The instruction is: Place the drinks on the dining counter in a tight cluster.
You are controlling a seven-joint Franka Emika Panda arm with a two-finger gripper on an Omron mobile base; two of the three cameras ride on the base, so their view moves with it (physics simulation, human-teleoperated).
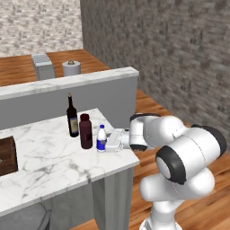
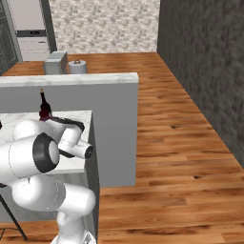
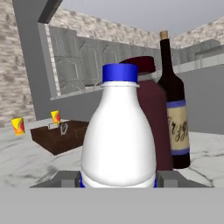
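The end effector [image 1: 109, 143] reaches in level over the right edge of the marble surface [image 1: 49, 152], and its two dark fingertips [image 3: 64, 178] stand on either side of the middle of the small water bottle [image 1: 101, 138]. In the hand view they sit tight against the bottle's white body just at the top of its blue label, so the end effector is closed on the water bottle. The bottle is upright, blue cap on top, and stands on the surface near its right edge.

Just to the left of it, nearly touching, stands the squat dark-maroon bottle [image 1: 86, 131], also upright. Beyond that one and a little further back is the tall dark wine bottle [image 1: 72, 117] with its slim neck and a blue-banded label; it stands just beside the maroon bottle. In the hand view the three overlap: water bottle in front, maroon bottle [image 3: 151, 118] behind it, wine bottle [image 3: 173, 105] to the right. All three are grouped close together at the right end of the surface.

Further along the surface, well apart from the bottles, lies a dark brown wooden box [image 1: 7, 155]; two small orange-yellow cups [image 3: 17, 126] stand beyond it in the hand view. Behind the surface runs a higher grey wall with a pale marble cap [image 1: 67, 81]. The white arm [image 1: 179, 152] bends in from the lower right over a wooden plank floor [image 2: 176, 157].
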